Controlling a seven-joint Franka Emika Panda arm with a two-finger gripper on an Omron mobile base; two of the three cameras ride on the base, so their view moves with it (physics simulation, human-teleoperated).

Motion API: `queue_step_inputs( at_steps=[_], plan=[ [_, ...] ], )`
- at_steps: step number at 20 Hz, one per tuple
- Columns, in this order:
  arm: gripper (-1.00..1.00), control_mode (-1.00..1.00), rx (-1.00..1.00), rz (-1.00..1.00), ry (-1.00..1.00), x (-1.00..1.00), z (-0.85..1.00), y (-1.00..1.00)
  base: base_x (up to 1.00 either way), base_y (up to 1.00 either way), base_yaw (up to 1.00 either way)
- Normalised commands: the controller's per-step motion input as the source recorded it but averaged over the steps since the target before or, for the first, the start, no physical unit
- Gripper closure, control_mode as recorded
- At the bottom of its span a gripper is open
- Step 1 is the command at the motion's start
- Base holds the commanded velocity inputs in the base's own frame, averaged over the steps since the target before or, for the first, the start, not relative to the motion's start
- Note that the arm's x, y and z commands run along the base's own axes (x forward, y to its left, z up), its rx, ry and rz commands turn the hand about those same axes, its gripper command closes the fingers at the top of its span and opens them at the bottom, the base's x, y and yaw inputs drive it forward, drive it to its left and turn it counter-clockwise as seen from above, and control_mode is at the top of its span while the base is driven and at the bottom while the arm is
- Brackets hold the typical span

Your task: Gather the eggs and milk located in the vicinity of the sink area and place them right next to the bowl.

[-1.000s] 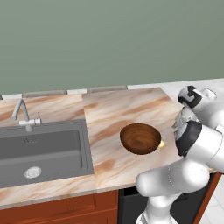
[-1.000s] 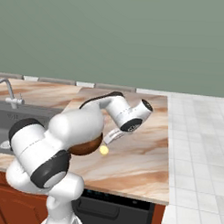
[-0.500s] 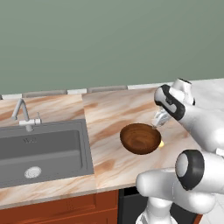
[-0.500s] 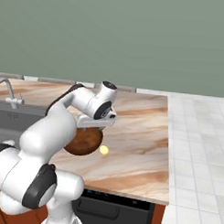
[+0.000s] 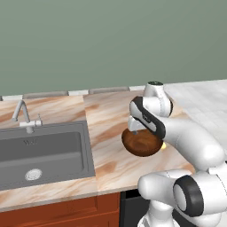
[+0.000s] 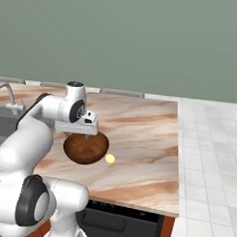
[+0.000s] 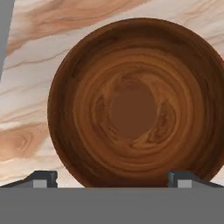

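Note:
The brown wooden bowl [image 5: 142, 142] [image 6: 85, 147] [image 7: 135, 105] stands on the marble counter, right of the sink [image 5: 40, 153]. A small yellowish egg [image 6: 110, 159] [image 5: 163, 145] lies on the counter, close against the bowl's right side. My gripper [image 6: 76, 128] [image 5: 135, 126] [image 7: 113, 180] hangs just above the bowl, pointing down into it. It is open, its fingertips [image 7: 41, 178] stand wide apart and hold nothing. The bowl's inside is empty. The milk is out of view.
The slim silver tap [image 5: 22, 116] [image 6: 7, 95] stands behind the sink. The marble counter [image 6: 139, 135] ends on the right at a tiled floor [image 6: 206, 143]. A green wall runs behind the counter.
The arm has swung left from the counter's right end, and the gripper now hangs over the bowl. The egg and the bowl have stayed where they were.

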Motion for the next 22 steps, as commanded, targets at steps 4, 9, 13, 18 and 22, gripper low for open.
queue_step_inputs(
  at_steps=[4,9,13,18,22],
  plan=[
    [-1.00,-1.00,-0.09,-0.43,0.09,-0.05,0.28,0.14,0.00,0.00,0.00],
    [-1.00,-1.00,0.00,-0.36,0.00,-0.17,0.40,0.00,0.00,0.00,0.00],
    [-1.00,-1.00,0.00,-0.14,0.00,-0.28,0.38,0.00,0.00,0.00,0.00],
    [-1.00,-1.00,0.00,-0.02,-0.05,-0.21,0.01,0.00,0.00,0.00,0.00],
    [-1.00,-1.00,0.00,0.00,0.00,0.00,0.00,0.00,0.00,0.00,0.00]
  ],
)
